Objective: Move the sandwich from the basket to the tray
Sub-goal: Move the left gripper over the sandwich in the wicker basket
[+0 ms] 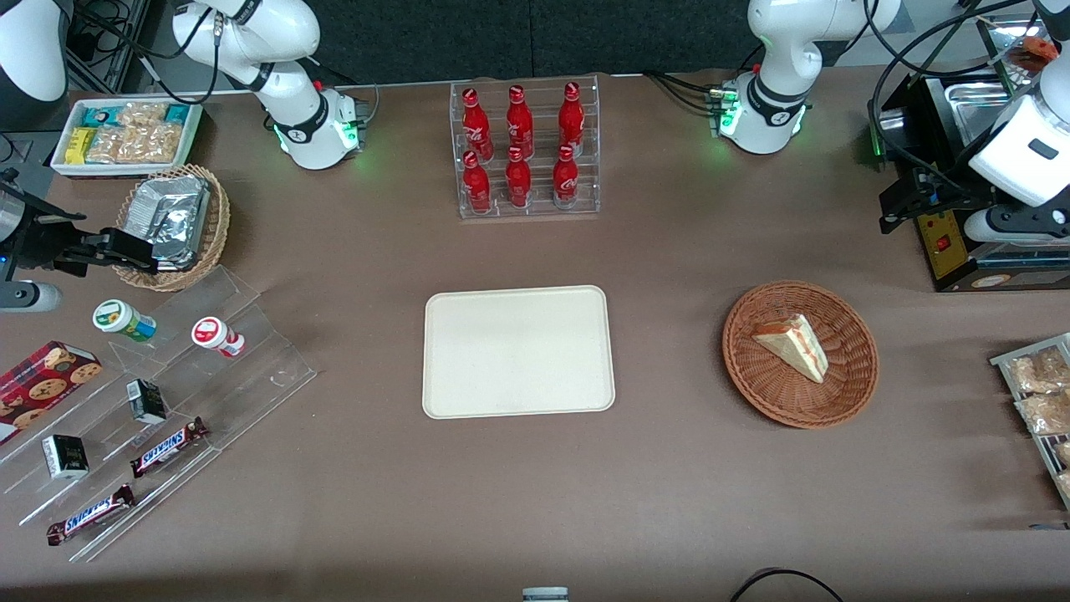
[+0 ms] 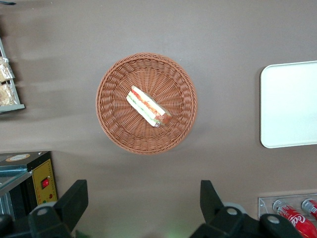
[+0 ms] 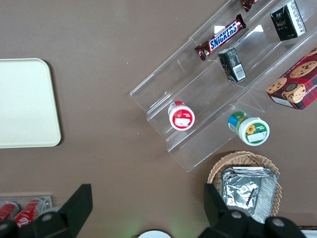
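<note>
the triangular sandwich [image 2: 149, 107] lies in the round woven wicker basket [image 2: 113, 78]; the end effector [image 2: 141, 204] hovers above, released.

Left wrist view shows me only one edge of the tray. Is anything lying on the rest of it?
Observer: No. The front view shows the whole tray, and it is bare.
Operator: Where is the gripper relative to the basket?
Observer: The gripper, fingers open, hangs farther from the front camera than the basket. It is not over the sandwich.
</note>
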Available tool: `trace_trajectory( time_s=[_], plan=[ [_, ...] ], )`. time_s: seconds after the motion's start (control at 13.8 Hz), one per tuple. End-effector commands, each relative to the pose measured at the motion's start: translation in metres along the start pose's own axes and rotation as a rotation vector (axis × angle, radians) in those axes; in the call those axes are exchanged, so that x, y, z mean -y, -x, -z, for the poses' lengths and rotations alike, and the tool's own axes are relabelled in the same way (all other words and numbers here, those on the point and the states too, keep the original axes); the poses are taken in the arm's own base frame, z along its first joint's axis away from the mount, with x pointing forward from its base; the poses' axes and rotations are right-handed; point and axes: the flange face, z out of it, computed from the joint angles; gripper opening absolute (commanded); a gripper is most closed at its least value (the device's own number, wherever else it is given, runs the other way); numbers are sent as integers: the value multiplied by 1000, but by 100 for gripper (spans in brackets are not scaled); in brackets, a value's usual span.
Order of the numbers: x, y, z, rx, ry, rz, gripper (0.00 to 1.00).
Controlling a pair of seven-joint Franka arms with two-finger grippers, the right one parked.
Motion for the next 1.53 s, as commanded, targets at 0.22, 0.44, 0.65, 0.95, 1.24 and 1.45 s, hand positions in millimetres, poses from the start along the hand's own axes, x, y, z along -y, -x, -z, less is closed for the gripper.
trace_trajectory(
  time_s=[0.22, 0.44, 0.65, 0.95, 1.24, 1.45],
  plan=[
    [0, -4, 1, 14, -6, -8, 100],
    [3, -9, -20, 83, -10, 162, 100],
    [5, -34, -67, 158, -41, 464, 100],
    [1, -56, -136, 152, -59, 758, 100],
    [-2, -55, -213, 65, -24, 944, 100],
    [-1, -42, -265, 33, -10, 952, 100]
  ],
)
